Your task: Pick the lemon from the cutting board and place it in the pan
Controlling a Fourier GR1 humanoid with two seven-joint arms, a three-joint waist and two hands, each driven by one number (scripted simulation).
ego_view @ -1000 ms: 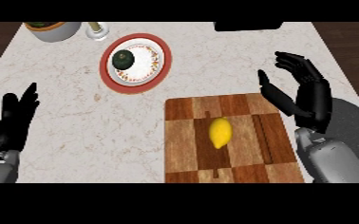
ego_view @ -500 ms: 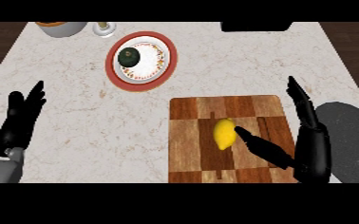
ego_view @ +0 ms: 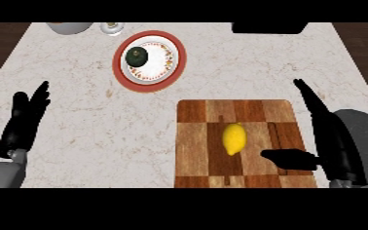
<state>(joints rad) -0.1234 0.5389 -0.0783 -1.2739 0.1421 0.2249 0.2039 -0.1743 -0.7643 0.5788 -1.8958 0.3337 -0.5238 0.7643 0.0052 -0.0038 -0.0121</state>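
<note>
A pale speckled counter [ego_view: 86,126] fills the frame. At lower right lies a chequered wooden cutting board [ego_view: 197,141], no writing visible on it or anywhere else. Above it, upper centre, sits a red-rimmed plate [ego_view: 176,61] bearing a dark green round fruit [ego_view: 137,56]. The right hand [ego_view: 330,141] is at the board's right edge, released, fingers straight and thumb stretched left over the wood, near the lemon but apart from it. The left hand [ego_view: 25,122] rests open at the left edge, fingers up. The lemon [ego_view: 234,138] lies in the board's middle: bright yellow, oval, pointed ends, long axis up-down.
</note>
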